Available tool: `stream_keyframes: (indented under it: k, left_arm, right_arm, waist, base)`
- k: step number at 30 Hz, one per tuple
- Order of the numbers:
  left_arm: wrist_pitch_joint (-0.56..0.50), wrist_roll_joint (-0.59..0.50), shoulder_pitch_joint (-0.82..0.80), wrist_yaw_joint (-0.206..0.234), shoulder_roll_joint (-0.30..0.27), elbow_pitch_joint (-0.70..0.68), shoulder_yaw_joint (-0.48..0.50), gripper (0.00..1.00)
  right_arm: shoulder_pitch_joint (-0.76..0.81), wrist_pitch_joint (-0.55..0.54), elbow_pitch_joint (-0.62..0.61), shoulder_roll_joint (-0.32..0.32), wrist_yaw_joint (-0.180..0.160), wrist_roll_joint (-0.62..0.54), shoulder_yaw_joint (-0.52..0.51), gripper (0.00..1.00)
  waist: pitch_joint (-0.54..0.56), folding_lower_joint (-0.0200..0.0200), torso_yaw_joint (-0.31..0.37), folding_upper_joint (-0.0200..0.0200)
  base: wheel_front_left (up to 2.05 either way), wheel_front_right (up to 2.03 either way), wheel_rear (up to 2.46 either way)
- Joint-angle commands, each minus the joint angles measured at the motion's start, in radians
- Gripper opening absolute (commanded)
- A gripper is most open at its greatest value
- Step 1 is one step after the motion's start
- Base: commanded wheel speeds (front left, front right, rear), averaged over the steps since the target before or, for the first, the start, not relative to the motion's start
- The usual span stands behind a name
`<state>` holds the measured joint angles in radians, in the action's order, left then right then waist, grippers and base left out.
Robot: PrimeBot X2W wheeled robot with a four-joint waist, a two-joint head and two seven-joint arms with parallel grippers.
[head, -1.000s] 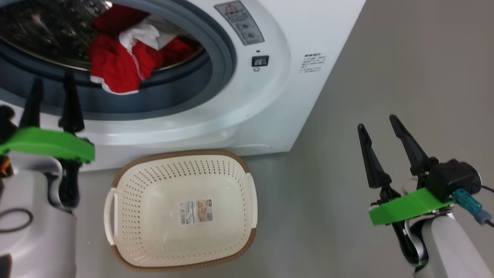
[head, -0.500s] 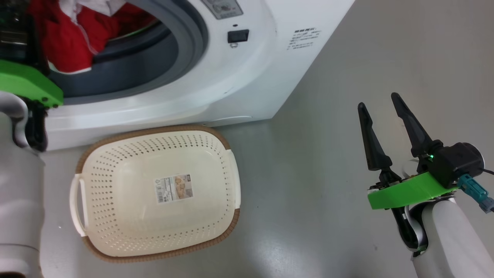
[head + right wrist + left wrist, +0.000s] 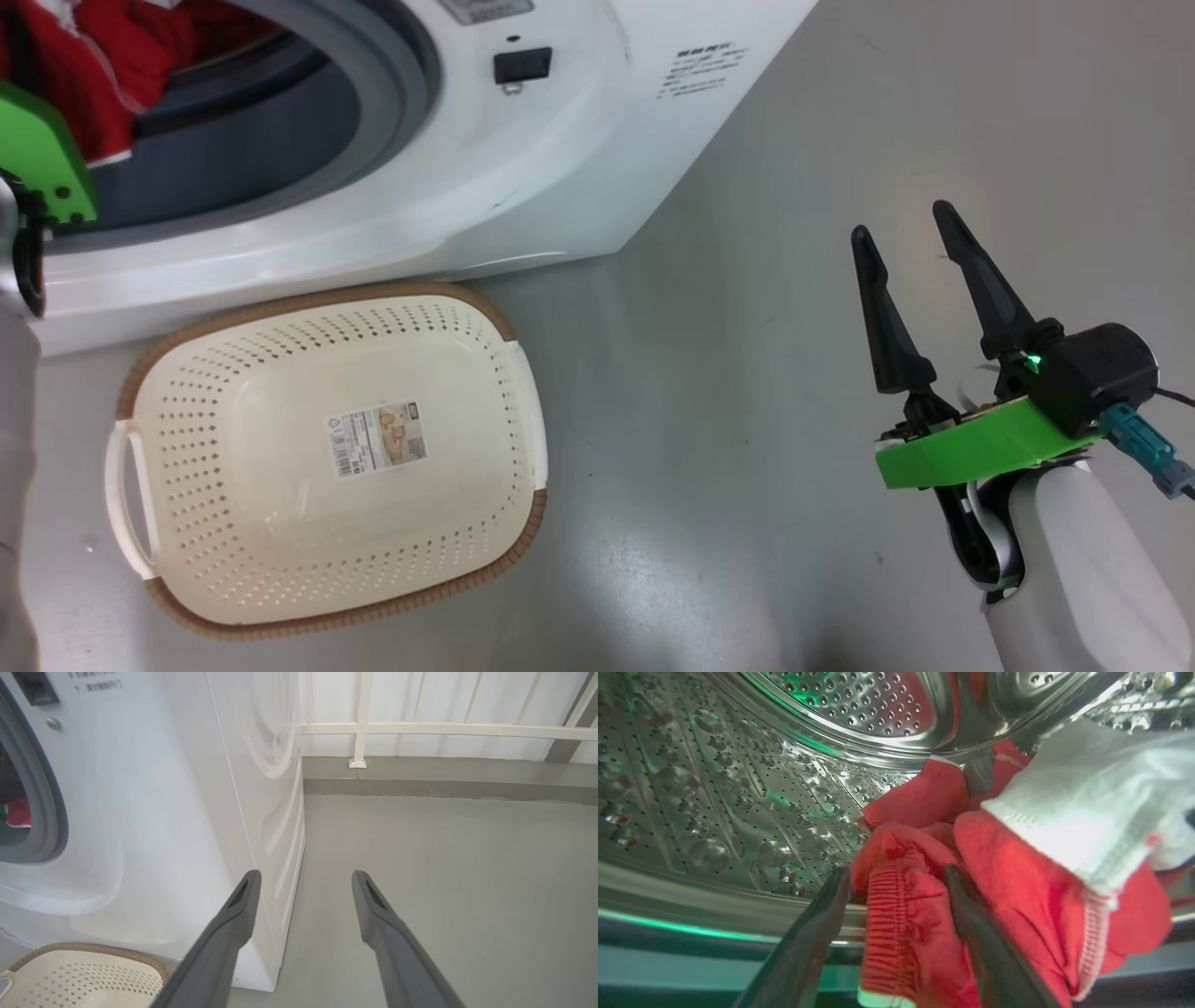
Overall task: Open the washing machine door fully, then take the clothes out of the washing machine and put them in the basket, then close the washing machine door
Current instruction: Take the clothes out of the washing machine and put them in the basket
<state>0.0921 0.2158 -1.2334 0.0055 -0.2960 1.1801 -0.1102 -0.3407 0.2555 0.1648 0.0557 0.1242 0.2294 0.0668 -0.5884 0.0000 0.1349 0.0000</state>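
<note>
The clothes [image 3: 920, 807], a red heap with a white piece on top, lie in the washing machine [image 3: 560, 168], low in its steel drum [image 3: 738, 788] just behind the opening. The left gripper [image 3: 899, 872] is inside the machine's drum, its two fingers shut on a ribbed red fold. The basket [image 3: 504, 327] stands on the floor [image 3: 747, 392] against the machine's front, below the opening. The right gripper [image 3: 896, 220] hangs wide apart, holding nothing, well off the machine's front corner.
</note>
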Motion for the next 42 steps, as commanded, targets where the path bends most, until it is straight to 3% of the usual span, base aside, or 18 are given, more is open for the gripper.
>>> stream_keyframes:
  k: [1, 10, 11, 13, 20, 29, 42]
  left_arm:
    - [-0.019, -0.012, 0.006, 0.010, -0.077, 0.014, 0.004, 1.00]
    - [-0.148, -0.045, -0.013, 0.046, -0.117, 0.075, -0.041, 0.98]
    - [-0.160, -0.044, -0.012, 0.051, -0.116, 0.078, -0.042, 0.44]
    - [-0.198, -0.038, -0.006, 0.055, -0.112, 0.086, -0.045, 0.00]
    - [-0.134, -0.022, 0.007, 0.059, -0.105, 0.065, -0.044, 0.00]
    - [-0.028, -0.013, 0.044, 0.032, -0.097, 0.033, -0.060, 0.00]
    - [0.040, 0.019, 0.103, 0.014, -0.082, 0.018, -0.060, 0.00]
  right_arm:
    - [-0.007, 0.006, -0.024, -0.004, 0.007, 0.006, 0.022, 1.00]
    - [-0.014, 0.006, -0.026, -0.005, 0.007, 0.047, 0.031, 1.00]
    - [-0.014, 0.006, -0.026, -0.005, 0.007, 0.049, 0.030, 1.00]
    - [-0.013, 0.006, -0.025, -0.005, 0.007, 0.055, 0.029, 1.00]
    - [-0.012, 0.006, -0.021, -0.005, 0.007, 0.062, 0.026, 1.00]
    - [-0.007, 0.006, -0.009, -0.005, 0.007, 0.068, 0.019, 1.00]
    - [0.007, 0.006, 0.001, -0.005, 0.007, 0.080, 0.022, 1.00]
  waist:
    - [-0.009, 0.0000, 0.010, 0.0000]
    - [-0.023, 0.0000, 0.038, 0.0000]
    - [-0.023, 0.0000, 0.039, 0.0000]
    - [-0.022, 0.0000, 0.041, 0.0000]
    - [-0.018, 0.0000, 0.035, 0.0000]
    - [0.001, 0.0000, 0.018, 0.0000]
    - [0.048, 0.0000, 0.006, 0.0000]
  base:
    - [0.00, 0.00, 0.00]
    - [0.00, 0.00, 0.00]
    - [0.00, 0.00, 0.00]
    - [0.00, 0.00, 0.00]
    - [0.00, 0.00, 0.00]
    - [0.00, 0.00, 0.00]
    - [0.00, 0.00, 0.00]
